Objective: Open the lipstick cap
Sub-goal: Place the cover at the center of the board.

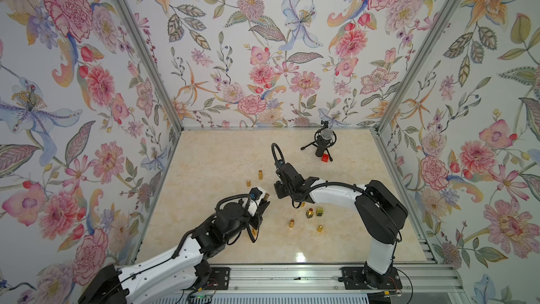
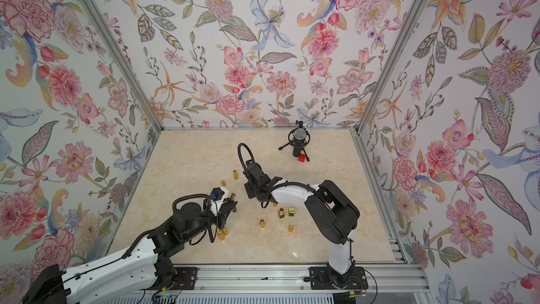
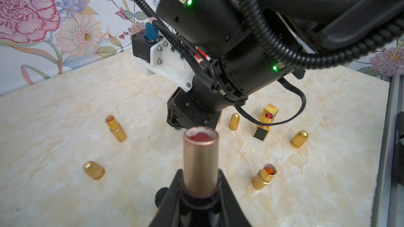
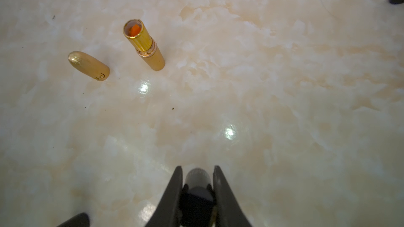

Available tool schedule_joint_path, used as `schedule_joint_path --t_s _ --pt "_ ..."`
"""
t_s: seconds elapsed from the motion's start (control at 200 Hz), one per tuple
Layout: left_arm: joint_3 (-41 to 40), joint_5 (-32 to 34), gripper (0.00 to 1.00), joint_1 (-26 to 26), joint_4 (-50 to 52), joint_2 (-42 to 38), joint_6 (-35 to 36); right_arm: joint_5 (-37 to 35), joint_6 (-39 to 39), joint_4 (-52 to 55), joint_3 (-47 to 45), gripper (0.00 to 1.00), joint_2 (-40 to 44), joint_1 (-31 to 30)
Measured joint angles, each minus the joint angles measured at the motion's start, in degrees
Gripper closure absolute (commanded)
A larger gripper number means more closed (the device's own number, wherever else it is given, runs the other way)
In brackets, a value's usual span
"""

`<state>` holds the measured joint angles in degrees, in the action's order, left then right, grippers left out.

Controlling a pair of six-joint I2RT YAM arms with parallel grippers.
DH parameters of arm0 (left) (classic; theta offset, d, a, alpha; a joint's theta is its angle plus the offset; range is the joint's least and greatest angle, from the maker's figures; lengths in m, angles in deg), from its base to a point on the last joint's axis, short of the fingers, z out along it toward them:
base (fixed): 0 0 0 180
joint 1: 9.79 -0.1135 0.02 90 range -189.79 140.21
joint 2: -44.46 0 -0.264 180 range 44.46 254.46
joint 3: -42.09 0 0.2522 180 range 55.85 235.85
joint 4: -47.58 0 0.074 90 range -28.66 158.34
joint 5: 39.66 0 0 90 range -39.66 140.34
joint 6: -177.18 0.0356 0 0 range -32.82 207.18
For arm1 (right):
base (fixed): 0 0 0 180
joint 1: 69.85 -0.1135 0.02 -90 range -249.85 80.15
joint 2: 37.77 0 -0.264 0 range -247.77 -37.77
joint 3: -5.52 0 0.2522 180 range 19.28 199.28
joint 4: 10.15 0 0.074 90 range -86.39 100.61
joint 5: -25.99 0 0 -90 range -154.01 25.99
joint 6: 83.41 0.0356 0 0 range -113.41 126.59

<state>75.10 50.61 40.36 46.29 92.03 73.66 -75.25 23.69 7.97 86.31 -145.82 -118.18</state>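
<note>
**Cap's off, one piece in each claw**

Closest to the rail, the left claw [image 3: 200, 171] is clamped on the dark base of the lipstick [image 3: 200, 156]. The rose-gold tube pokes out uncapped, and you can see the red stick at the mouth.

Just past it, the right claw [image 4: 197, 168] is squeezed shut on the dark cap [image 4: 197, 179], which sits above the table [image 3: 65, 105] and clear of the lipstick. In both top views the two claws face each other with a small gap between them.

On the table near the right arm:
- an open gold lipstick [image 1: 291, 223] stands near a loose gold cap [image 1: 320, 228]
- a square gold lipstick [image 1: 309, 213] sits just beside a square gold cap [image 1: 320, 211]

Farther back there's a far gold lipstick [image 1: 260, 174] and a far gold cap [image 1: 248, 183]. At the back wall a microphone [image 1: 324, 141] stands on a tripod, with a red block [image 1: 325, 158] just beside it.
</note>
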Motion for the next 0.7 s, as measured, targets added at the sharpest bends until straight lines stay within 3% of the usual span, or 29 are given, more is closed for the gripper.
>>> schedule_joint_path --t_s 0.7 --pt "-0.5 0.6 0.93 0.0 0.0 0.0 -0.9 -1.2 -0.2 -3.8 1.7 0.74 -5.8 1.6"
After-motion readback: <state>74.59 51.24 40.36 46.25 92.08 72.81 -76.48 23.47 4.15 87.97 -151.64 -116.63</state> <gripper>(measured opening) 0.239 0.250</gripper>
